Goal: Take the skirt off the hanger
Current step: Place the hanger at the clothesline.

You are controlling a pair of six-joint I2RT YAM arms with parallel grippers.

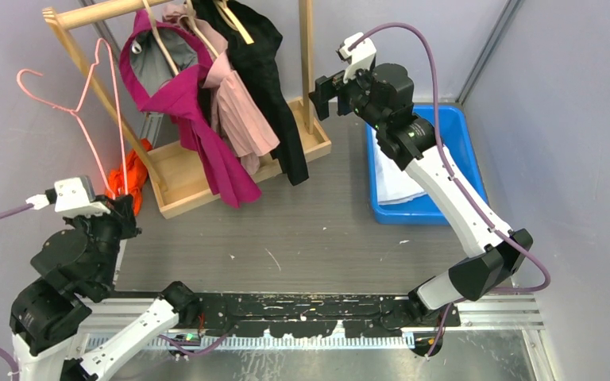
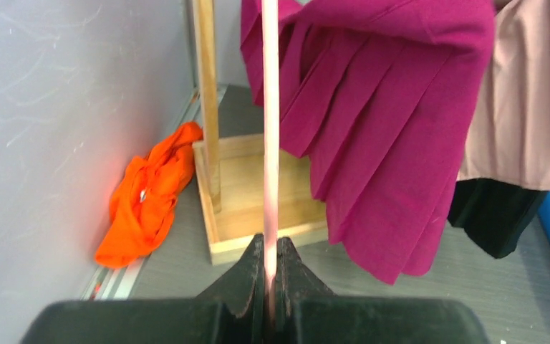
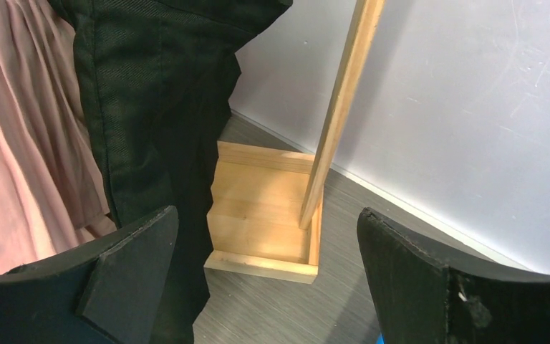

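Left claw [image 2: 271, 251] clamped on pink hanger [image 2: 270, 107]; right claw [image 3: 265, 222] apart beside black skirt [image 3: 150, 107]. Risk: catching the pale pink skirt [image 3: 14, 143] beyond it too.

Pale grey walls [image 1: 564, 119] — grey plank floor [image 1: 310, 230], wooden rack [image 1: 176, 171] at back.

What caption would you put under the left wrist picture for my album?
Left pincer pinches a pink hanger beside the magenta skirt.

White-black arms [image 1: 454, 193], seemingly purple cables [image 1: 0, 216]
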